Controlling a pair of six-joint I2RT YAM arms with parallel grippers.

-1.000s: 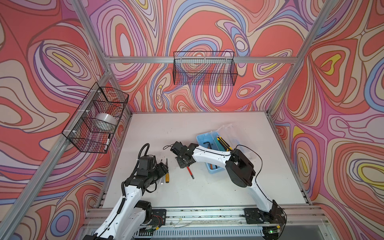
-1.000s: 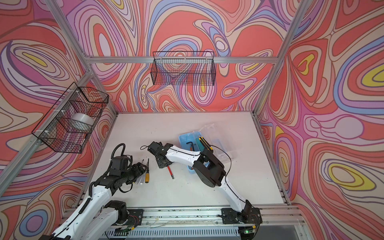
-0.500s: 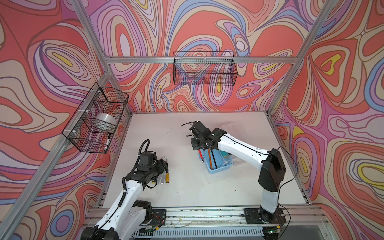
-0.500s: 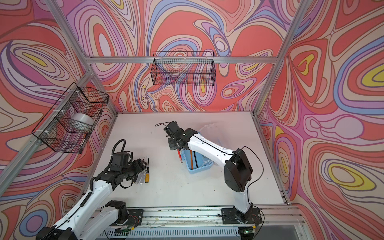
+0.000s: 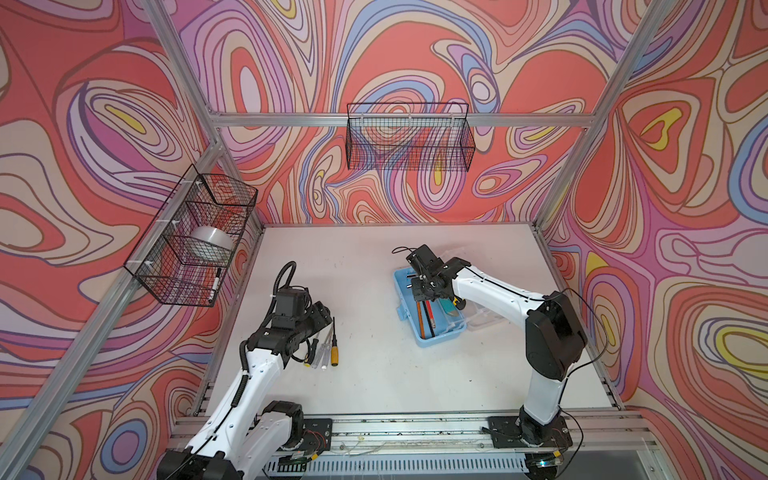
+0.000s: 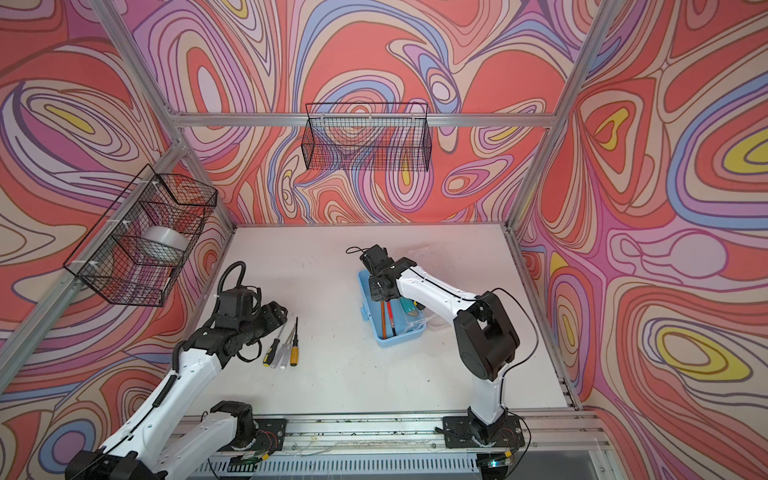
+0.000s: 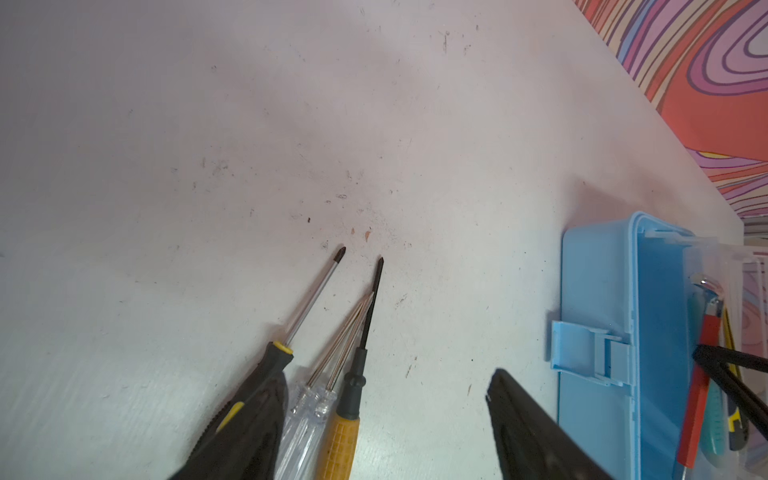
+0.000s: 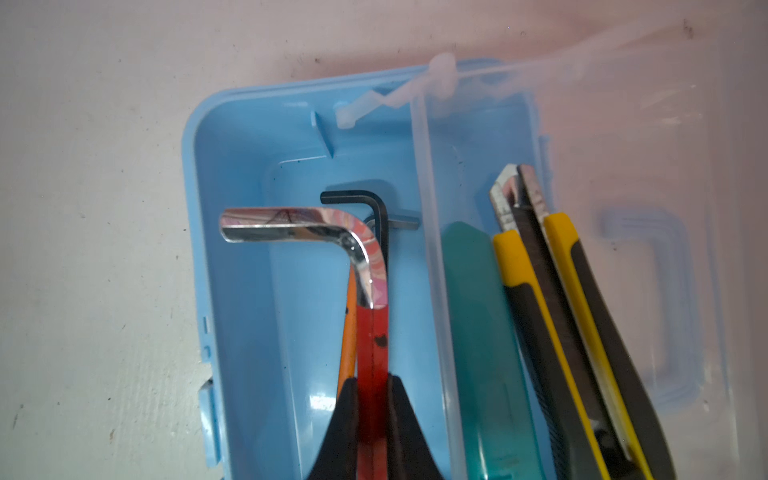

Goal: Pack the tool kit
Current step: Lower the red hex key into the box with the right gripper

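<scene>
The tool kit's light-blue box point(image 5: 440, 337) point(image 6: 400, 338) lies on the table right of centre, its clear lid point(image 8: 648, 137) swung open. My right gripper point(image 5: 428, 287) point(image 8: 372, 399) hangs over the box, shut on a red-sleeved hex key point(image 8: 372, 332) with a chrome bend. A black hex key point(image 8: 376, 208), a teal utility knife point(image 8: 478, 316) and a yellow-black one point(image 8: 552, 299) lie inside. Several screwdrivers point(image 5: 325, 348) point(image 7: 340, 374) lie side by side on the table at the left. My left gripper point(image 5: 322, 314) point(image 7: 384, 384) stands open well above them.
A black wire basket point(image 5: 195, 237) on the left wall holds a white bowl and a marker. Another wire basket point(image 5: 409, 137) hangs on the back wall. Aluminium posts frame the table; a rail point(image 5: 395, 428) runs along its front edge.
My right arm has lifted the red hex key off the middle of the table and carried it to the right, over the box. The left gripper has shifted slightly above the screwdrivers.
</scene>
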